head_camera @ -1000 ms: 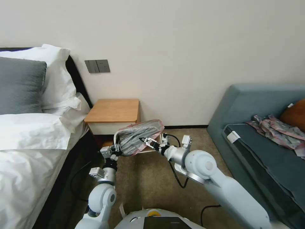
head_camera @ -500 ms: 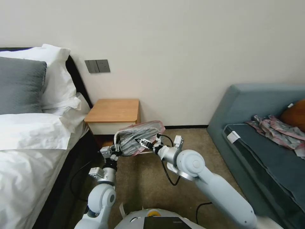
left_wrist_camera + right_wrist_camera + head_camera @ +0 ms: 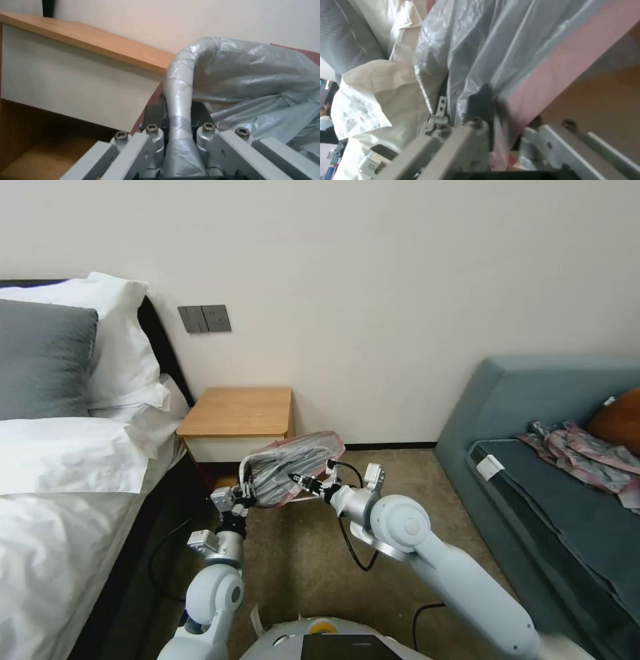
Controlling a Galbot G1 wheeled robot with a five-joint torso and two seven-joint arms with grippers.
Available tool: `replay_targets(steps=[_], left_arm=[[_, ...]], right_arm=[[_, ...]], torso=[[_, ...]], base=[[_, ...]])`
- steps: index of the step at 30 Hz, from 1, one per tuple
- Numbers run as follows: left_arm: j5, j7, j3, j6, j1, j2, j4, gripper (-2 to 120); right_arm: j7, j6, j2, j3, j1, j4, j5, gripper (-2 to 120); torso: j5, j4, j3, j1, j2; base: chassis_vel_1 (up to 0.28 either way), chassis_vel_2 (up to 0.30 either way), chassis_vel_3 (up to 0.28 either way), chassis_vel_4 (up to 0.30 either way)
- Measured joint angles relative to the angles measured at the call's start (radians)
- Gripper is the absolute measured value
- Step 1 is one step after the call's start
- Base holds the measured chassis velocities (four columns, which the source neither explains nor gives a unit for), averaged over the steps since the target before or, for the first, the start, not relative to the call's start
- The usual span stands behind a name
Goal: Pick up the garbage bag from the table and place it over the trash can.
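Observation:
The garbage bag (image 3: 293, 465), grey crinkly plastic with a pink rim, hangs stretched between my two grippers just in front of the table (image 3: 237, 412). My left gripper (image 3: 245, 489) is shut on the bag (image 3: 240, 82) where it wraps a pale rounded rim, seemingly the trash can's rim (image 3: 243, 468). Most of the rest of the trash can is hidden under the plastic. My right gripper (image 3: 297, 477) reaches into the bag's near side. One dark finger (image 3: 480, 105) presses the grey film, and the pink edge (image 3: 533, 82) runs between the jaws.
A bed with white linen (image 3: 60, 493) fills the left side. A blue-grey sofa (image 3: 547, 447) stands at the right with a patterned cloth (image 3: 580, 453) on it. Black cables (image 3: 360, 553) lie on the carpet between them. The wall is close behind the table.
My right gripper and its elbow have moved left, closer into the bag's near side. The left arm and the bag have stayed almost still.

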Motion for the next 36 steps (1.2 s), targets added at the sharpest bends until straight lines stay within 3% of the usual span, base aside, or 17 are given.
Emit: replay_targets(steps=[3,13,27,36], left_arm=[[0.001,0.0,0.0,0.0,0.002,-0.001,0.0,5],[0.0,-0.002,-0.004,0.002,-0.008,0.004,0.013,5],[-0.024,-0.01,-0.007,0.012,-0.035,0.011,0.032,5],[-0.032,-0.01,-0.01,0.014,-0.029,0.014,0.025,5]], right_arm=[[-0.003,0.0,0.001,-0.002,-0.001,0.0,-0.007,0],[-0.004,-0.002,-0.014,-0.006,-0.025,0.054,-0.032,0],[-0.061,-0.034,-0.078,0.028,-0.168,0.176,-0.084,0],[-0.099,-0.067,-0.082,0.051,-0.239,0.163,-0.156,0]], torso=[[0.0,0.0,0.0,0.0,0.0],[0.0,0.0,0.0,0.0,0.0],[0.0001,0.0,0.0,0.0,0.0],[0.0001,0.0001,0.0,0.0,0.0]], base=[[0.0,0.0,0.0,0.0],[0.0,0.0,0.0,0.0],[0.0,0.0,0.0,0.0],[0.0,0.0,0.0,0.0]])
